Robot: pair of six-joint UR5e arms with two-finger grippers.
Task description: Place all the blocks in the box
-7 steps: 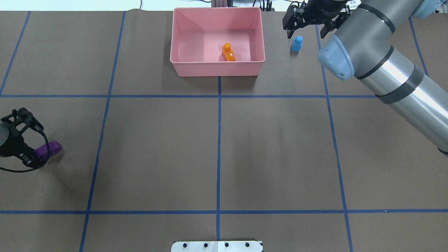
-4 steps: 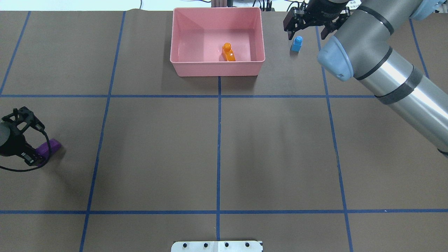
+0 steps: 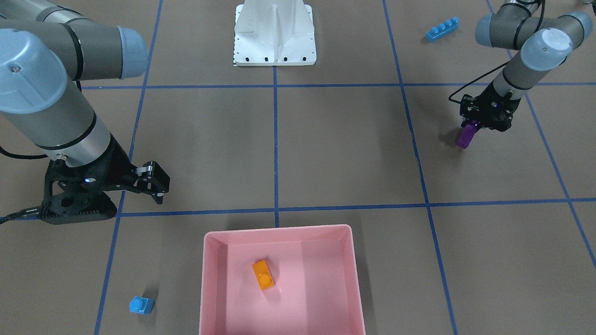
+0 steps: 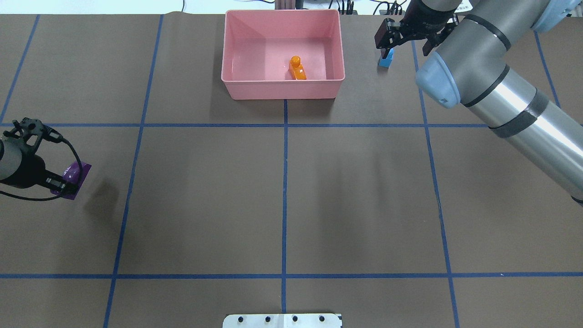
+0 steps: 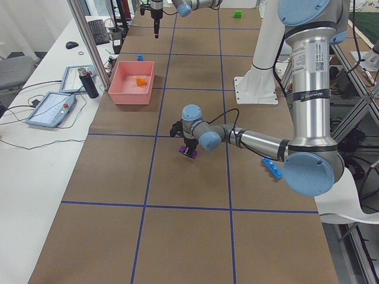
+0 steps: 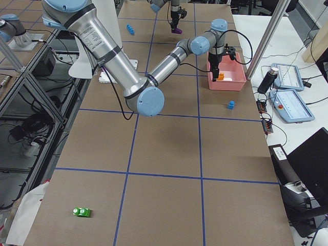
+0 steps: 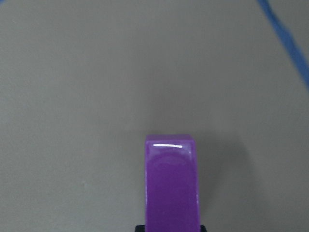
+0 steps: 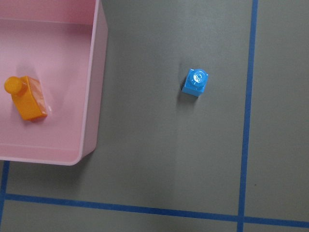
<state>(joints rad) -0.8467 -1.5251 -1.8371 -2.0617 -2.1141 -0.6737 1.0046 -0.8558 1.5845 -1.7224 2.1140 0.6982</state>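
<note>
The pink box (image 4: 282, 83) stands at the far middle of the table, and the orange block (image 4: 297, 68) lies inside it. My left gripper (image 4: 61, 183) is shut on the long purple block (image 4: 76, 174), which hangs lengthwise below the fingers in the front view (image 3: 466, 136) and shows at the bottom of the left wrist view (image 7: 171, 188). My right gripper (image 4: 404, 43) is open and empty, high above the small blue block (image 4: 386, 60) (image 8: 195, 82), which stands on the table right of the box. The long blue block (image 3: 442, 29) and the green block (image 6: 82, 211) lie far from the box.
The white robot base (image 3: 274, 32) sits at the near middle edge. Blue tape lines divide the brown table into squares. The box wall (image 8: 91, 96) is left of the small blue block in the right wrist view. Operator desks with tablets lie beyond the far edge.
My left gripper has risen and turned with the purple block in it. My right gripper has barely moved above the small blue block, now partly covering it from overhead.
</note>
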